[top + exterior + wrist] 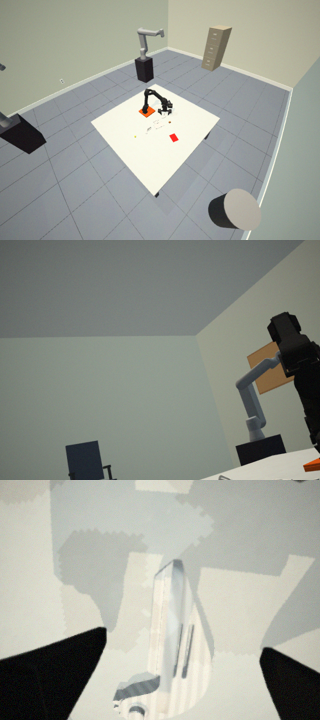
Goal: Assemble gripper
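My gripper [164, 112] [183, 645] is open and empty, low over the white table. Between and beyond its spread black fingertips in the wrist view lies a white jaw [167, 655], long and pointed, with two dark slots and a round hole near its toothed lower end. The jaw lies on the table, and neither finger touches it. In the top view, other pale parts show only as faint outlines: a boxy one [159, 126] near the table's middle and a slim one [148, 129] to its left. Which is the gripper base, housing plate or second jaw cannot be told.
The arm stands on an orange plate [151, 111] on the white table [155, 160]. A small brown block [169, 122], a red square [173, 137] and a small yellow thing [135, 136] lie on the table. Grey arms on dark pedestals stand beyond it.
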Controlling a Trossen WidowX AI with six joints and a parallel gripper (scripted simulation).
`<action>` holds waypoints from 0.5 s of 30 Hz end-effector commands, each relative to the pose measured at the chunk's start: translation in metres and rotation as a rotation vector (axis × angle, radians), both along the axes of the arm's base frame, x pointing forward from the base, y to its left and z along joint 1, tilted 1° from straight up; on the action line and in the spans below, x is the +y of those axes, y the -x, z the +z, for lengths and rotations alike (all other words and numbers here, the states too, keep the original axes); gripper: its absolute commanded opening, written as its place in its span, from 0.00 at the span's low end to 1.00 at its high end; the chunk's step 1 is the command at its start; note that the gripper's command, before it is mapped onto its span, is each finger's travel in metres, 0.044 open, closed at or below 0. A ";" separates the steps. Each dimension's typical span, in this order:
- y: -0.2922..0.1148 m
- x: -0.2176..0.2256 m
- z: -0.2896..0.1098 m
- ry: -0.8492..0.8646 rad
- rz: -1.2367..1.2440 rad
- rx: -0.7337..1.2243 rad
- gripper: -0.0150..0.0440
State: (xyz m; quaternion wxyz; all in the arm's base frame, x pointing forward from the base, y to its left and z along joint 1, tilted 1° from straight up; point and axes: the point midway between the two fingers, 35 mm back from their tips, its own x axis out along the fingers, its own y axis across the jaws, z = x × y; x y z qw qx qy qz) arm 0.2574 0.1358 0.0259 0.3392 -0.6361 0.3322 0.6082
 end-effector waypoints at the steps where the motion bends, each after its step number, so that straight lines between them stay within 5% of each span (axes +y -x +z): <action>1: 0.000 0.000 -0.002 0.000 0.000 0.004 1.00; 6: 0.000 0.000 -0.002 0.000 0.000 0.004 1.00; 15: 0.000 0.000 0.000 0.000 0.000 0.001 0.60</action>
